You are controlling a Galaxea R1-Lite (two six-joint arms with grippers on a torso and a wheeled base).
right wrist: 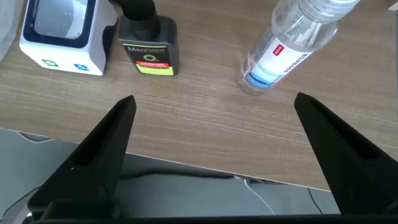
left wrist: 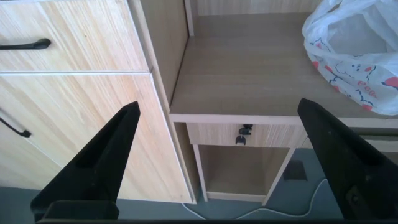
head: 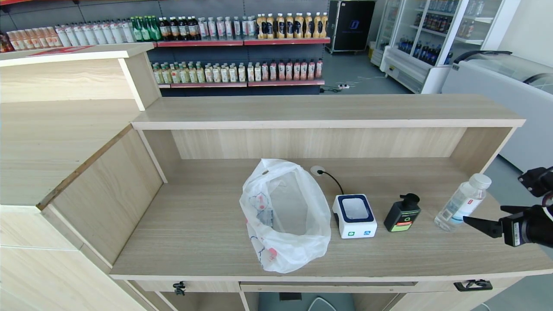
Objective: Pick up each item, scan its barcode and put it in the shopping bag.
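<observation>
Right gripper (right wrist: 212, 104): you are holding it with its jaws spread wide and nothing between them, on the far side of the water bottle (head: 462, 202) from the scanner (head: 354, 215). Left gripper (left wrist: 219, 106): likewise gaping and empty, held high and well apart from the scanner, past the shopping bag (head: 285, 216) and out beyond the counter's near edge.

The bag is lying just beside the scanner on its left, mouth open. A dark pump bottle (head: 402, 214) is standing just beside the scanner on its right. The water bottle is standing beyond that, apart from it.

Judgement: you are lining up a pick, and the water bottle is looking like the nearest target (whether the bag is holding anything, I cannot tell).

To do it well, you should be bringing the jaws in level around the bottle's body, coming from the side away from the scanner so the pump bottle is not getting knocked. Clear plastic is probably going to be light and slick, so be closing squarely. Be leaving the label uncovered for the scanner's window.
</observation>
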